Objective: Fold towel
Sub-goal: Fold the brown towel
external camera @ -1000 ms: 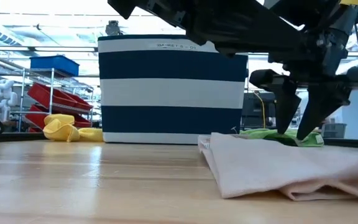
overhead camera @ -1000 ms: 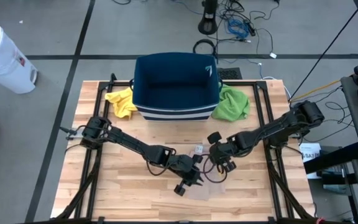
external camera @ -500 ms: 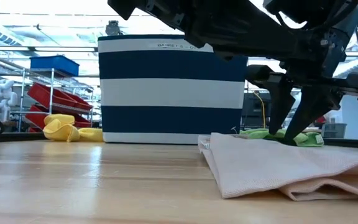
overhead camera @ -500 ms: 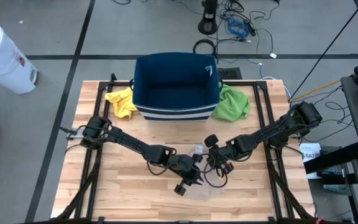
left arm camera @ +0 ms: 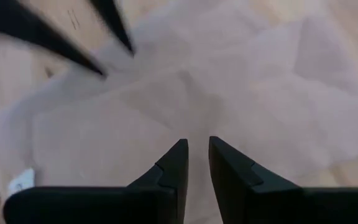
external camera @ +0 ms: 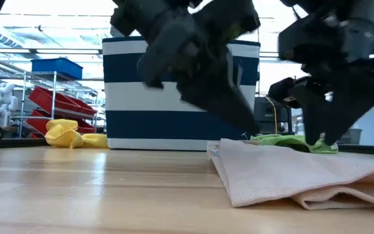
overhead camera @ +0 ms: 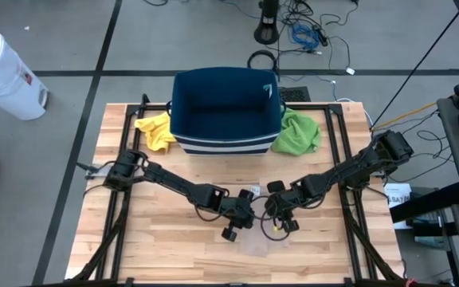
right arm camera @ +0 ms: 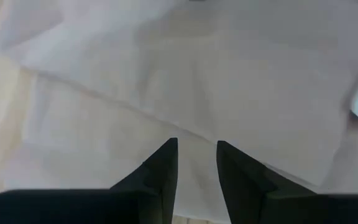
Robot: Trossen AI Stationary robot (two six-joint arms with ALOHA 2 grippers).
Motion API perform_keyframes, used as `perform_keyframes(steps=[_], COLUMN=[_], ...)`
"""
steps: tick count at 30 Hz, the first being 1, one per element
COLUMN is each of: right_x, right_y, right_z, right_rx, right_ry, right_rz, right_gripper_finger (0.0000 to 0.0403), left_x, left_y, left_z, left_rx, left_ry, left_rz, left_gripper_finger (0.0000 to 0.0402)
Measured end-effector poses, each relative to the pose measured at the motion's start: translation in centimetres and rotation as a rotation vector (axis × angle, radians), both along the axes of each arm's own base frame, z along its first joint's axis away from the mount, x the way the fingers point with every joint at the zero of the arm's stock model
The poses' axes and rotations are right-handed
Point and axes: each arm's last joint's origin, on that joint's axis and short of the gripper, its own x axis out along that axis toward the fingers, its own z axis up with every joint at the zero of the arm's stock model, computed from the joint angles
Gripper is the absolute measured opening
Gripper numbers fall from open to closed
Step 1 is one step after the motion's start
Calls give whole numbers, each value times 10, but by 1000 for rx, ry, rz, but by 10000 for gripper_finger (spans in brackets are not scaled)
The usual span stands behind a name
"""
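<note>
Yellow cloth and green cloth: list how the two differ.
Colour: the yellow cloth is bright yellow, the green cloth bright green.
Place: in the high view the yellow cloth lies on the left-arm side of the striped basket, the green cloth on the right-arm side.
Shared: both lie crumpled, unfolded, against the basket at the far end of the table.

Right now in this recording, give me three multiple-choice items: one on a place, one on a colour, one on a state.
1. Where is the green cloth?
A. right of the basket
B. inside the basket
C. on the floor

2. What colour is the cloth left of the basket?
A. red
B. yellow
C. white

3. How does the towel lie?
A. hanging off the table
B. rolled up
C. folded in layers

Answers: 1 A, the high view shows it beside the basket. 2 B, plainly yellow. 3 C, the low view shows stacked layers at its edge.
</note>
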Motion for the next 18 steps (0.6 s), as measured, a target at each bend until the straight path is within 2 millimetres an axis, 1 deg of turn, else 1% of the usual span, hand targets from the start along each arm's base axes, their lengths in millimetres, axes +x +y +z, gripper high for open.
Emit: perform_keyframes(steps=[3,7,10,12,18], right_x=[0,2,6,8,3], right_y=[8,15,19,22,28], right_z=[-3,-16,-26,-29,-25], right_rx=[-63,-105,-124,-152,-244], right_ry=[-37,-25,-28,-48,-93], right_rz=[44,105,142,141,149], right_gripper_finger=[98,98,98,98,98], left_x=[3,4,3,3,3], left_y=[3,4,3,3,3], left_z=[-12,-23,-23,-23,-23], left_rx=[5,6,8,6,8], left_ry=[19,44,49,50,48], left_rz=[7,12,8,6,4], left_gripper_finger=[71,71,71,71,71])
